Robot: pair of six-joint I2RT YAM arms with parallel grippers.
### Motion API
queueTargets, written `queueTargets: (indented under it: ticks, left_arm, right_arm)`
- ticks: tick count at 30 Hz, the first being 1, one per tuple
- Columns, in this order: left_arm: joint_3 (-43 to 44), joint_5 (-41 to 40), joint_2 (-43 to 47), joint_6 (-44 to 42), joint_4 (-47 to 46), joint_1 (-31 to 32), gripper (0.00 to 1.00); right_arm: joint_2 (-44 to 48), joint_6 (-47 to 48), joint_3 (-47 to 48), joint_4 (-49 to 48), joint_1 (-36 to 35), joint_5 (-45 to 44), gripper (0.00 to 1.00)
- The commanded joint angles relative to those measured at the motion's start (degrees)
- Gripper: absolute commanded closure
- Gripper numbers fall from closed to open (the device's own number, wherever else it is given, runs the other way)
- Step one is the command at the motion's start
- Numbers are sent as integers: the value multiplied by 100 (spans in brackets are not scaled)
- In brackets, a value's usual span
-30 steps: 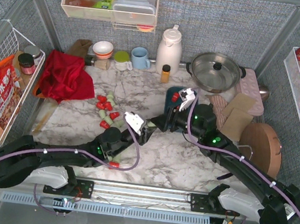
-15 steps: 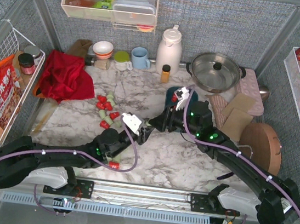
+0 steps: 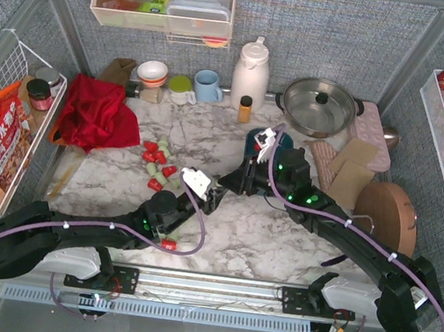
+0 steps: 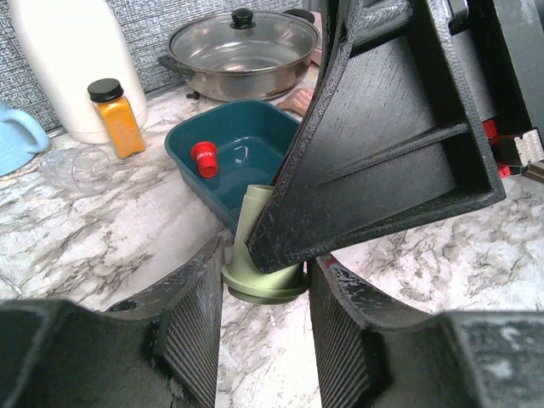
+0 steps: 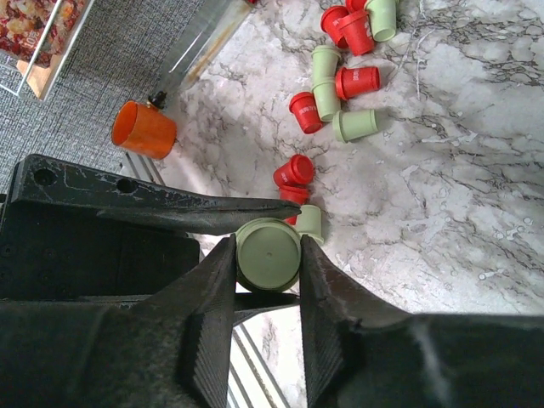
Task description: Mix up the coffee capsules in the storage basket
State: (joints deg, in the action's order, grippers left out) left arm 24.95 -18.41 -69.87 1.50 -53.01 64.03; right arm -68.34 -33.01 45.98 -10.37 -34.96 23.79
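A pale green coffee capsule hangs over the marble between both grippers. My left gripper is shut on its rim. My right gripper pinches its body from the opposite side, pads touching both flanks. In the top view the two grippers meet mid-table, left gripper and right gripper. The teal storage basket lies just beyond, holding one red capsule; my right arm partly covers the basket. Several red and green capsules lie loose on the left.
One red capsule lies near the front edge. A red cloth lies back left. A white jug, amber bottle, lidded pot and cups stand along the back. A round wooden board sits right.
My right gripper slid slightly left and its jaws closed onto the green capsule held by the left gripper. The left arm stayed still.
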Motion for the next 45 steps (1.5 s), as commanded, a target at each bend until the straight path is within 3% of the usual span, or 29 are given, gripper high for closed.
queueTargets:
  ticks: [1, 3, 4, 5, 6, 7, 11, 15, 18, 22, 23, 28, 31, 35, 42, 45]
  left_arm:
    - [40, -104, -17, -25, -335, 5, 55]
    - [54, -166, -10, 5, -332, 12, 42]
    - [54, -178, -1, 13, -332, 13, 31]
    - [54, -180, 10, 17, -330, 6, 12]
    - [46, -180, 20, 17, -324, 11, 2]
    - [32, -197, 37, 29, -322, 9, 1]
    - [-105, -446, 231, 189, -249, 12, 1]
    - [-222, -1139, 573, 650, 303, 13, 1]
    - [-34, -2041, 861, 1430, 1648, 9, 1]
    - [362, -2964, 1063, 2903, 3949, 6, 1]
    - [487, -3081, 1078, 3285, 4602, 6, 1]
    - [1088, -3206, 1022, 5651, 7705, 7, 1]
    - [1179, -2797, 972, 6665, 8863, -5, 1]
    - [1048, -2118, 909, 7073, 9291, -5, 1]
    - [1003, -1726, 1027, 7759, 9862, -5, 1]
    - [922, -1519, 1103, 7818, 9915, -5, 10]
  right_arm:
    - [-22, -81, 45, -66, -10, 92, 74]
    - [-22, -72, 43, -32, -8, 63, 80]
    - [-15, -59, 40, -16, -10, 29, 82]
    - [-7, -40, 43, 2, -11, -20, 84]
    - [7, -21, 54, 43, -11, -105, 85]
    - [27, 30, 83, 121, -11, -206, 85]
    - [155, 558, 460, 1081, -2, -1062, 86]
    - [292, 1297, 675, 1646, 11, -2619, 86]
    - [113, 1929, 636, 1556, 35, -3737, 85]
    - [-657, 2552, 849, 1590, 155, -4508, 85]
    - [-847, 2595, 920, 1580, 198, -4556, 84]
    - [-1728, 2661, 1359, 1344, 296, -4828, 55]
    - [-2007, 2675, 1624, 1574, 297, -4841, 37]
    - [-2060, 2587, 1818, 1900, 297, -4774, 28]
    - [-1478, 2358, 1579, 2048, 294, -4324, 28]
    - [-1241, 2319, 1447, 1964, 297, -4184, 28]
